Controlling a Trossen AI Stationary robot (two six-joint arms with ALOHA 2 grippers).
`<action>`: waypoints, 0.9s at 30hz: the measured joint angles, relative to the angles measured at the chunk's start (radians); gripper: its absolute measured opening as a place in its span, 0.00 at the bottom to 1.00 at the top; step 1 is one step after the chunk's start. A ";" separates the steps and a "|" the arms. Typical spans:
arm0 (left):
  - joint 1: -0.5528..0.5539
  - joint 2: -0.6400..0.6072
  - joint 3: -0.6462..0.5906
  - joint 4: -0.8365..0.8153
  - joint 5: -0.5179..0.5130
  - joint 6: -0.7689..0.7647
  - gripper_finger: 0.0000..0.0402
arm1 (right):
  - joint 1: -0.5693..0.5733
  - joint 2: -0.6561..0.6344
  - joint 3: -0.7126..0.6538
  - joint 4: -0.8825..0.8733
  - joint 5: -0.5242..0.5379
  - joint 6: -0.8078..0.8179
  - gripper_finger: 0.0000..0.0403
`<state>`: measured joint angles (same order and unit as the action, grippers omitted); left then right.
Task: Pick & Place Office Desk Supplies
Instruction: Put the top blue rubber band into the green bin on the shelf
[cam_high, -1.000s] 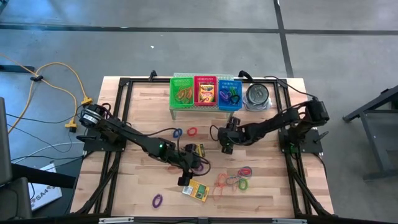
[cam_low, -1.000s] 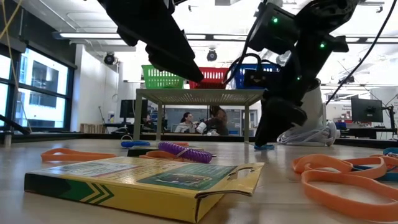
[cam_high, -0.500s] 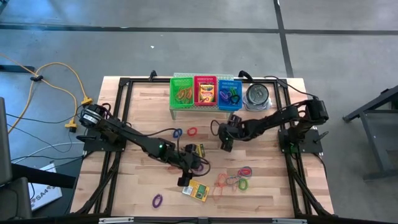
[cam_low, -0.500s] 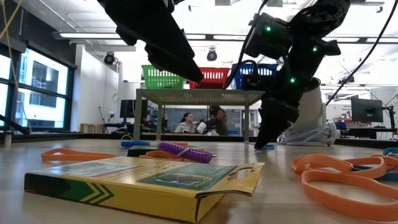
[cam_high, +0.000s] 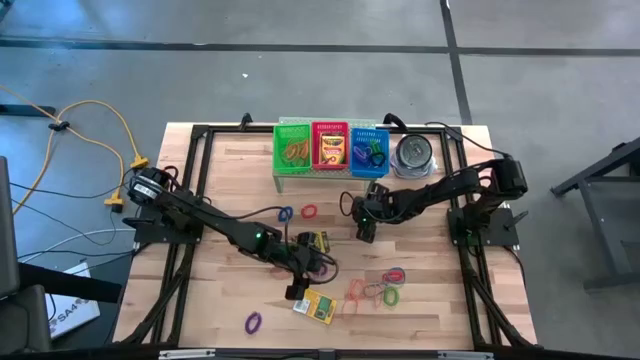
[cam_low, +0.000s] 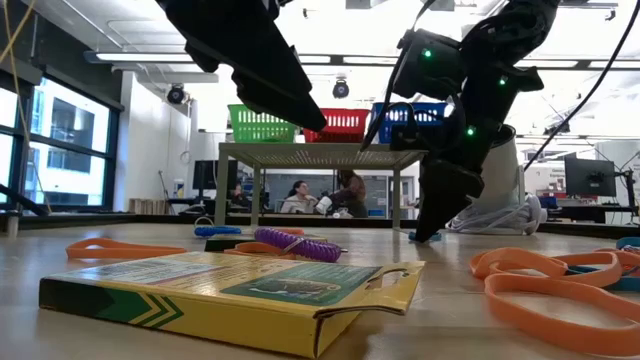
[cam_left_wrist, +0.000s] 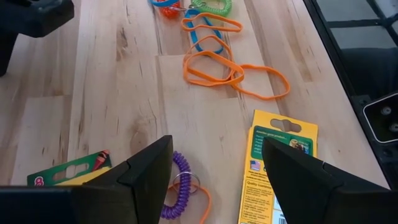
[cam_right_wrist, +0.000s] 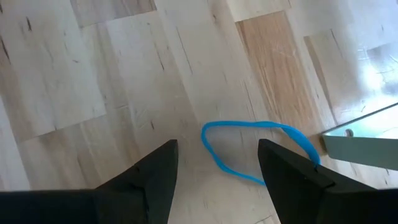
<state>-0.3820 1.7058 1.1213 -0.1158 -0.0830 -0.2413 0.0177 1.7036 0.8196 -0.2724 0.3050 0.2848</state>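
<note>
The right gripper (cam_right_wrist: 214, 168) hovers with fingers spread over a blue rubber band (cam_right_wrist: 255, 149) lying flat mid-bench, near the raised baskets' (cam_high: 331, 148) shelf, where the thin loop could slip from the closing tips.

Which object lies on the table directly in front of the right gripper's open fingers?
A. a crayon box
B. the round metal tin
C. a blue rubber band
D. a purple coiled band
C: in the right wrist view a blue rubber band lies on the bare wood just ahead of the right gripper, whose fingers stand apart with nothing between them.
</note>
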 joint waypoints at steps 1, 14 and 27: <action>0.000 0.000 0.000 0.000 0.000 0.000 0.60 | 0.000 0.007 0.000 0.008 0.002 -0.001 0.52; 0.000 0.000 0.000 0.000 0.000 -0.003 0.60 | 0.000 0.062 0.002 0.065 0.016 0.018 0.52; 0.000 0.000 0.000 0.000 0.000 -0.002 0.60 | -0.003 0.065 0.002 0.045 0.006 0.003 0.03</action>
<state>-0.3820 1.7058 1.1213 -0.1158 -0.0830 -0.2436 0.0147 1.7683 0.8211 -0.2269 0.3107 0.2879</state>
